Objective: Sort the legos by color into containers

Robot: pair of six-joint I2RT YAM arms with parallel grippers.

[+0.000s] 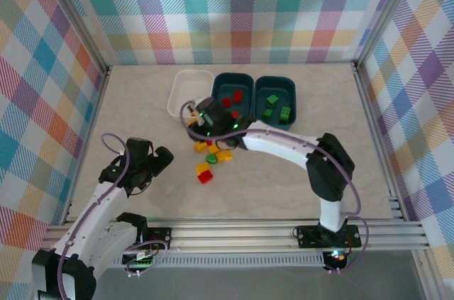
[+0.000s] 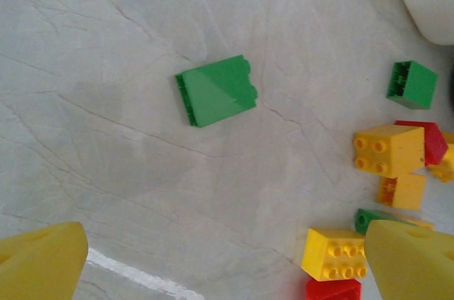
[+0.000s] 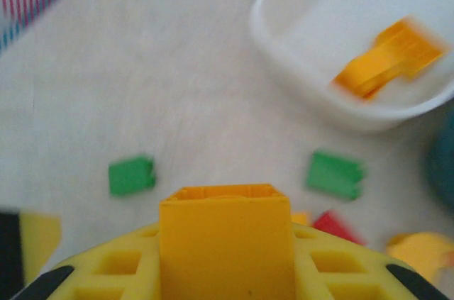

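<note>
The right pincer (image 1: 204,121) is clamped on an orange brick (image 3: 225,240), held near the white tray (image 3: 301,76) where another orange piece (image 3: 386,59) lies, likely to join its colour. The left pincer (image 1: 149,160) hangs spread apart, left of the loose legos (image 1: 211,159).

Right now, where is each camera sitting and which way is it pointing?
Top external: above and behind, looking down on the table, left arm, right arm and white tray.
Left wrist: on the left arm, facing down at loose legos; its open yellow fingertips show.
Right wrist: on the right arm, facing the white tray; its fingers clamp an orange brick.
Shared: top and right wrist both show the white tray.
</note>
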